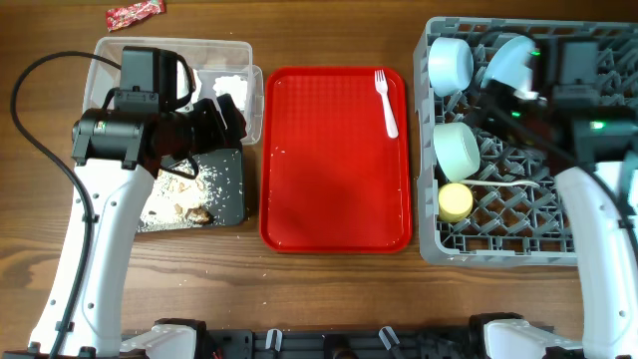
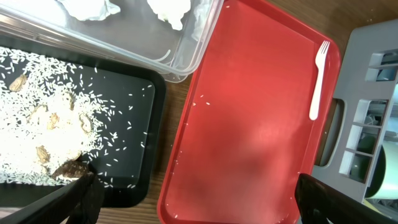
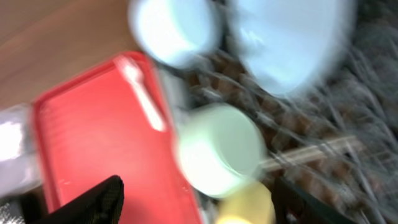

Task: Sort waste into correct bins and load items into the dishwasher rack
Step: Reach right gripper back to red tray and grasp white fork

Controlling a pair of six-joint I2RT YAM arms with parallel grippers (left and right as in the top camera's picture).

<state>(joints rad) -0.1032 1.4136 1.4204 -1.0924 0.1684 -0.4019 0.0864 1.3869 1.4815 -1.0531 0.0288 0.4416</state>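
My left gripper [image 1: 237, 118] [image 2: 196, 193] is open and empty above the black tray [image 1: 227, 194] [image 2: 134, 87] of rice crumbs and brown scraps [image 2: 56, 124]. White tissues [image 1: 227, 85] [image 2: 168, 9] lie in the clear tub [image 1: 110, 55] [image 2: 186, 56]. A red wrapper [image 1: 134, 13] lies on the table. My right gripper [image 1: 493, 100] [image 3: 199, 196] is open and empty over the grey rack [image 1: 598, 239]. The rack holds a pale blue bowl [image 1: 451, 62] [image 3: 174, 28], plate [image 1: 510, 62] [image 3: 289, 37], mint bowl [image 1: 457, 150] [image 3: 217, 155], yellow cup [image 1: 456, 202] [image 3: 245, 208] and a fork [image 1: 503, 186].
A flat red tray [image 1: 334, 170] [image 2: 249, 124] [image 3: 93, 143] lies between the bins and the rack, with one white fork [image 1: 386, 100] [image 2: 318, 78] [image 3: 143, 90] at its far right corner. The right wrist view is blurred.
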